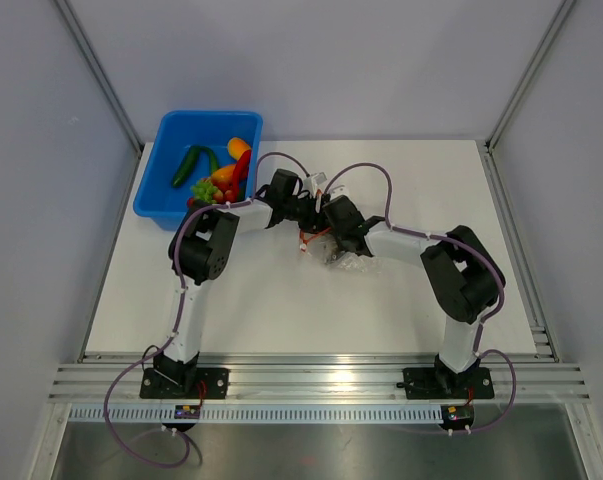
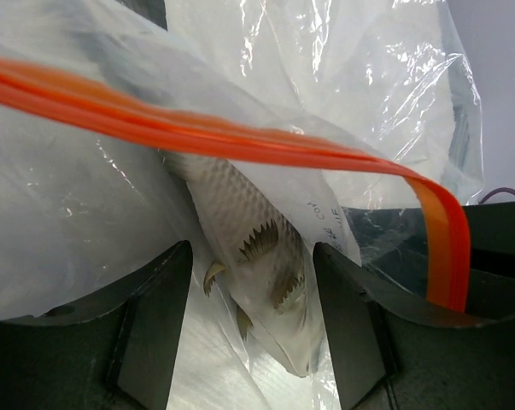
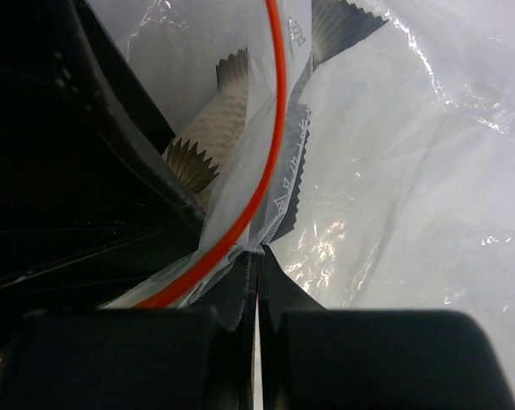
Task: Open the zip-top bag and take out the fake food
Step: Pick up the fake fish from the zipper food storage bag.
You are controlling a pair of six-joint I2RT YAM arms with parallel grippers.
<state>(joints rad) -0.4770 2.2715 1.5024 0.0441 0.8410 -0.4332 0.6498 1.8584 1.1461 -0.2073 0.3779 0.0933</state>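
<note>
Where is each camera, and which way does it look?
Top: above and behind, looking down at the white table; both arms show.
Left wrist: faces the grey toy fish inside the clear crinkly plastic bag; open left pincer shows.
Right wrist: faces the bag; shut right pincer pinches it.
Shared: both wrist views show fish and orange zip strip.

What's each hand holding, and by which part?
Right hand pinches the bag at its edge beside the orange zip strip. Left hand straddles the grey fish inside it; whether it grips cannot be told.

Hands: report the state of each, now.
Left hand: open, astride the grey fish, no clear grip.
Right hand: closed on the zip-top bag.
</note>
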